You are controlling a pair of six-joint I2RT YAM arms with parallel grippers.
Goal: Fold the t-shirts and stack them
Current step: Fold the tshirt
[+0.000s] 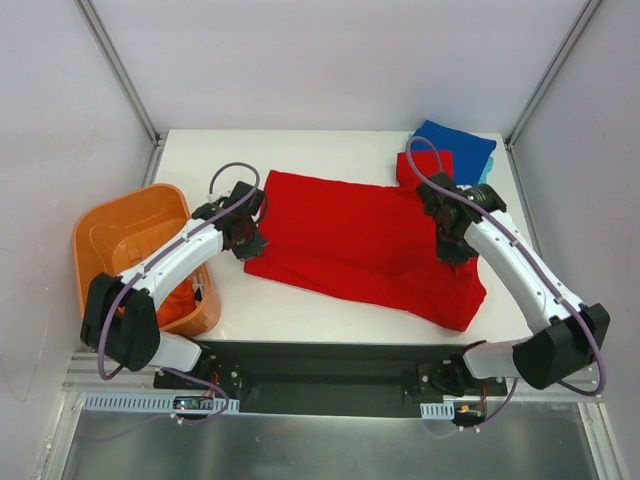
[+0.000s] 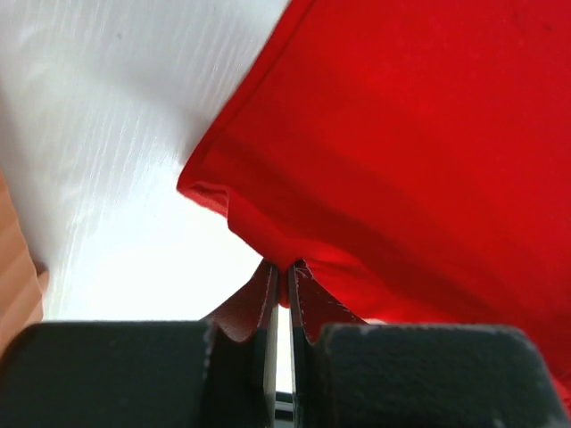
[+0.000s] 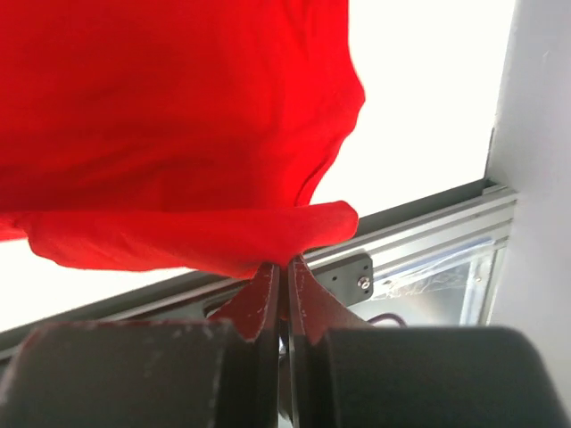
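- Red t-shirt (image 1: 360, 245) lies spread across the middle of the table (image 1: 330, 150), wrinkled. Its 5 o'clock corner sits close to the near table edge.
- Left pincer (image 1: 243, 235) is at the shirt's 9 o'clock edge. The left wrist view shows it (image 2: 285, 267) clenched on a thin nip of red hem, right by a corner.
- Right pincer (image 1: 452, 245) is at the shirt's 3 o'clock side. The right wrist view shows it (image 3: 284, 266) clenched on a fold of red cloth, which is raised and drapes from the tips.
- Finished stack is at 1 o'clock on the table: blue t-shirt (image 1: 455, 148) with a small folded red t-shirt (image 1: 425, 168) against it and a teal sliver (image 1: 490, 165) at the side.
- Orange basket (image 1: 120, 215) is at 9 o'clock, just beside the left arm.
- Risk: both grips look shallow, only a bit of fabric between the tips, so a quick pull could slip the hem out on either side.
- Risk: if one side lifts higher or travels faster, the fold lands skewed and the wrinkles get trapped inside.
- Risk: the right arm is near the stack, so a sweep toward 12 or 1 o'clock could nudge or topple it.
- Risk: the near corner is by the frame rail (image 3: 428, 223), and slack cloth could slide off the table there.
- Risk: the left elbow is close to the basket and could bump it on a wide swing.
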